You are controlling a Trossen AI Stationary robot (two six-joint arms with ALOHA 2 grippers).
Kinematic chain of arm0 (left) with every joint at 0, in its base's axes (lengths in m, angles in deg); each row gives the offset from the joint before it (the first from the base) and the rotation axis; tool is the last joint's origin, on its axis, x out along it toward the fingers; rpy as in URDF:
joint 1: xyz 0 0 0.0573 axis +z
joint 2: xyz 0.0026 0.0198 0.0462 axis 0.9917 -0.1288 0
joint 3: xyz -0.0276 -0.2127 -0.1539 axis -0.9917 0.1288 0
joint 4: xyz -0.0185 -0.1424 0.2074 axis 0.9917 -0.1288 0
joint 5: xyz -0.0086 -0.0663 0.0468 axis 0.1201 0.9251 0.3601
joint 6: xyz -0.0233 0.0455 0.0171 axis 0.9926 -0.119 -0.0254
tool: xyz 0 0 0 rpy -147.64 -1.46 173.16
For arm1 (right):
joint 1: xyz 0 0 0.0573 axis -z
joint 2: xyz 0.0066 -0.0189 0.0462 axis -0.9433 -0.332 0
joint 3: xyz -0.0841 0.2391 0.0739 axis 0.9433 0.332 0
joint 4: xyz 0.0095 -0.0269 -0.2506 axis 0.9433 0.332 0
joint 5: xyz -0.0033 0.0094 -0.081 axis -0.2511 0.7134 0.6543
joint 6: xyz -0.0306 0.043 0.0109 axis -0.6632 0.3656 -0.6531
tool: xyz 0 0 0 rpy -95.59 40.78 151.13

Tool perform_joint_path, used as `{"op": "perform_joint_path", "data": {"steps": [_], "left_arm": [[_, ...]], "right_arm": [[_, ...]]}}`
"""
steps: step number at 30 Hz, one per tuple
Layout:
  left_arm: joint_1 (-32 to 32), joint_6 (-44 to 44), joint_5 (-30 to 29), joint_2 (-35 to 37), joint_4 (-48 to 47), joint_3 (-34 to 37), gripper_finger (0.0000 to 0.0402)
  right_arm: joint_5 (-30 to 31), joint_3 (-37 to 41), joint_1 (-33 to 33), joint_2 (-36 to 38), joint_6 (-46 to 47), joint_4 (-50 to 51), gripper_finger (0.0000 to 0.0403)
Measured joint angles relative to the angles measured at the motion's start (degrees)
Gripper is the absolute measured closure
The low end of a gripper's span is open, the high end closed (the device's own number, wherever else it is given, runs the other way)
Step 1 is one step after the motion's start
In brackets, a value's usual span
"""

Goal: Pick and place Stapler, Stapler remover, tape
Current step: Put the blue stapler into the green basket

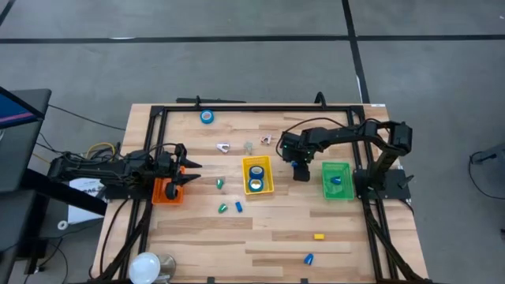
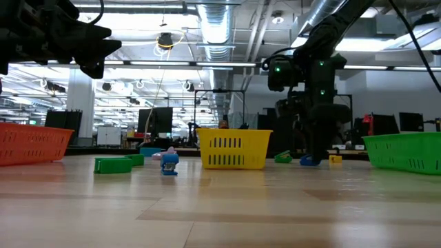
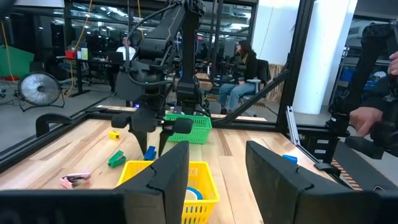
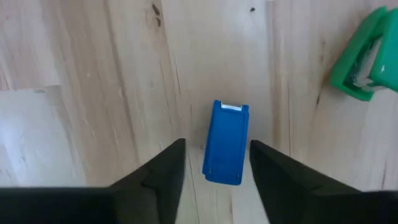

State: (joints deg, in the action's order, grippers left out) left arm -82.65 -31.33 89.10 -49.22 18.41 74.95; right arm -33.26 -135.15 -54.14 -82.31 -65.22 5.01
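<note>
We should keep the right gripper (image 4: 211, 167) centred over the blue stapler (image 4: 226, 143) on the worktop (image 4: 93, 74), its half-open fingers straddling it without gripping yet, closing squarely before lifting.

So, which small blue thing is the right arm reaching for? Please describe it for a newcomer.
Find the yellow basket and the green basket; the right gripper stands over the bare wood between them. Between its jaws lies a small blue stapler, blocky and rectangular, unlike the round tape rolls in the yellow basket.
</note>
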Motion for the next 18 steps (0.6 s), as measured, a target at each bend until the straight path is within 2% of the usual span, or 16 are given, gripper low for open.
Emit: {"op": "perform_joint_path", "data": {"steps": [6, 10, 13, 18], "left_arm": [[0.0, -0.01, 0.0, 0.0, 0.0, 0.0, 0.0252], [0.02, -0.01, 0.0, 0.0, 0.05, 0.0, 0.0252], [0.02, 0.0, 0.0, 0.0, 0.11, 0.0, 0.0252], [0.01, 0.0, 0.01, 0.0, 0.5, 0.0, 0.0252]], "right_arm": [[0.0, 0.0, 0.0, 0.39, 0.0, -0.03, 0.0315], [0.0, -0.79, 0.0, 0.47, 0.04, 0.52, 0.0347], [0.0, -1.34, 0.0, 1.7, 0.0, 0.99, 0.035], [0.0, -2.71, -0.07, 5.21, 0.01, 2.49, 0.0333]]}}
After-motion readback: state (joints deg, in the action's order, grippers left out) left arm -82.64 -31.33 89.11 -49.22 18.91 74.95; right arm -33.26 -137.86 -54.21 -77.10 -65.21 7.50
